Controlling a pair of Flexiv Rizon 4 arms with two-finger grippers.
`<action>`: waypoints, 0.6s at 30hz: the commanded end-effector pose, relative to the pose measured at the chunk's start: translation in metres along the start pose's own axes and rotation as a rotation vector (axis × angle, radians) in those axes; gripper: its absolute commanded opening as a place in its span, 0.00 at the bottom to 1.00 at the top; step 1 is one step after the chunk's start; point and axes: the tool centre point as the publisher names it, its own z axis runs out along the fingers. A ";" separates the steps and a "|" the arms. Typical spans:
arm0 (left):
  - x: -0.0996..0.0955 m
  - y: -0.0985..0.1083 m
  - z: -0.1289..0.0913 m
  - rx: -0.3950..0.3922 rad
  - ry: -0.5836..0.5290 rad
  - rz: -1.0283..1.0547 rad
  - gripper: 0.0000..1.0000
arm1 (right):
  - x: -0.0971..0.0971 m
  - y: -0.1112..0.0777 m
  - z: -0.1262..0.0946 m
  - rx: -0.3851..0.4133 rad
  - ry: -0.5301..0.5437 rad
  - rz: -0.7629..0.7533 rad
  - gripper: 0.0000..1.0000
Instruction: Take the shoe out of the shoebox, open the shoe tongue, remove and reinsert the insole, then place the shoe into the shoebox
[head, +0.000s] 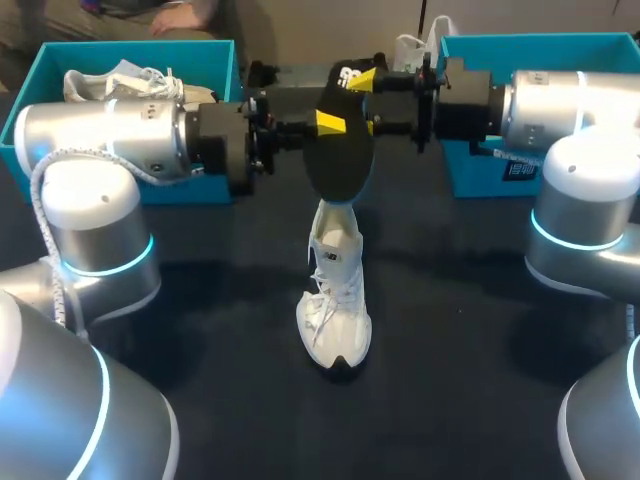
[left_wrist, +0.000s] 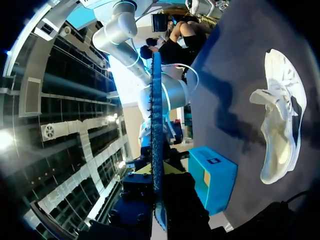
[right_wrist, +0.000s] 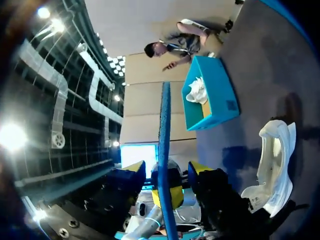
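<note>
A: Where is the insole (head: 338, 165)?
B: In the air above the white sneaker (head: 335, 300). The left gripper (left_wrist: 157, 170) is clamped on it, a yellow tip pressed against each face.
A: And the right gripper (right_wrist: 166, 170)?
B: Spread wide — one finger on either side of the insole, neither touching it.
A: The sneaker?
B: Standing on its sole on the dark table (head: 460, 340), tongue lifted, out in front of the left shoebox (head: 215, 60) and the right shoebox (head: 470, 170).
</note>
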 end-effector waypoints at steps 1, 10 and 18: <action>-0.005 -0.006 -0.019 0.004 0.015 -0.006 0.00 | -0.002 -0.003 -0.019 0.050 -0.026 -0.023 1.00; -0.002 -0.010 -0.037 -0.036 0.036 -0.013 0.00 | -0.012 -0.010 -0.051 0.108 -0.024 -0.069 1.00; -0.002 -0.012 -0.049 -0.035 0.051 -0.016 0.00 | -0.014 -0.012 -0.077 0.167 -0.045 -0.126 1.00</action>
